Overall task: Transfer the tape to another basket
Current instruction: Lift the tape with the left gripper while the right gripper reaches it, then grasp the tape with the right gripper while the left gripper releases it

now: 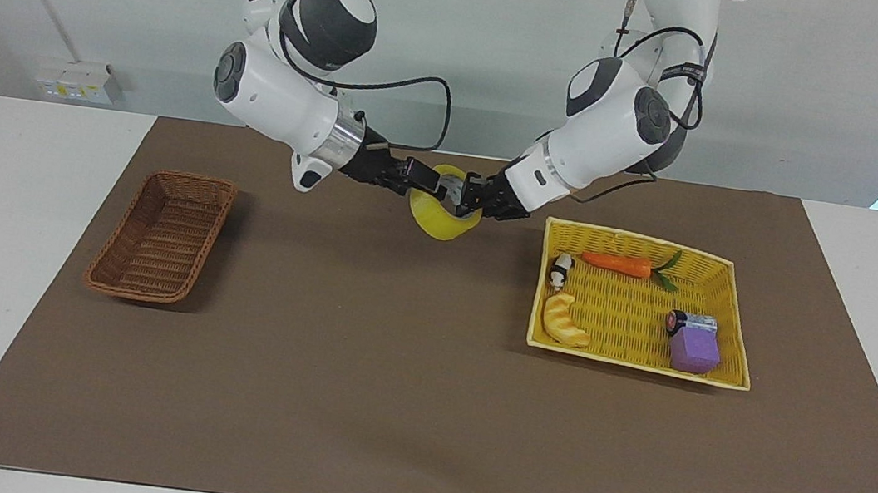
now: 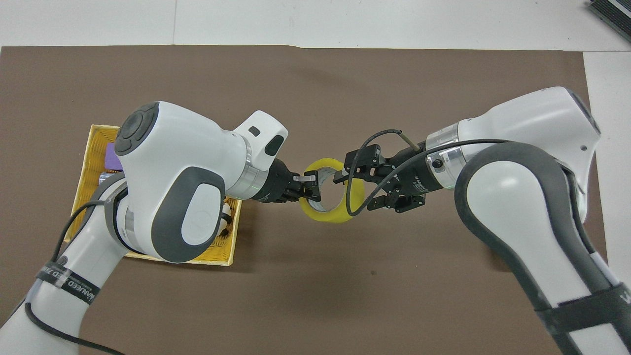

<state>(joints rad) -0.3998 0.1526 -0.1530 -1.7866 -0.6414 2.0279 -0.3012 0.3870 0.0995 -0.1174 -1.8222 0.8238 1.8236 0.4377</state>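
The tape [image 1: 435,221], a yellow roll with a pale core, hangs in the air over the brown mat between the two baskets; it also shows in the overhead view [image 2: 330,216]. My left gripper [image 1: 468,200] is shut on the tape's wall on the side toward the left arm's end, as the overhead view [image 2: 308,183] shows too. My right gripper [image 1: 423,181] is at the tape's rim on the side toward the right arm's end [image 2: 347,172]. The dark brown wicker basket [image 1: 158,246] stands empty toward the right arm's end of the table.
A bright yellow basket [image 1: 725,273] toward the left arm's end holds a carrot [image 1: 617,263], a croissant toy [image 1: 564,320], a purple block [image 1: 694,351] and a small panda toy [image 1: 561,270]. A brown mat [image 1: 357,370] covers the table.
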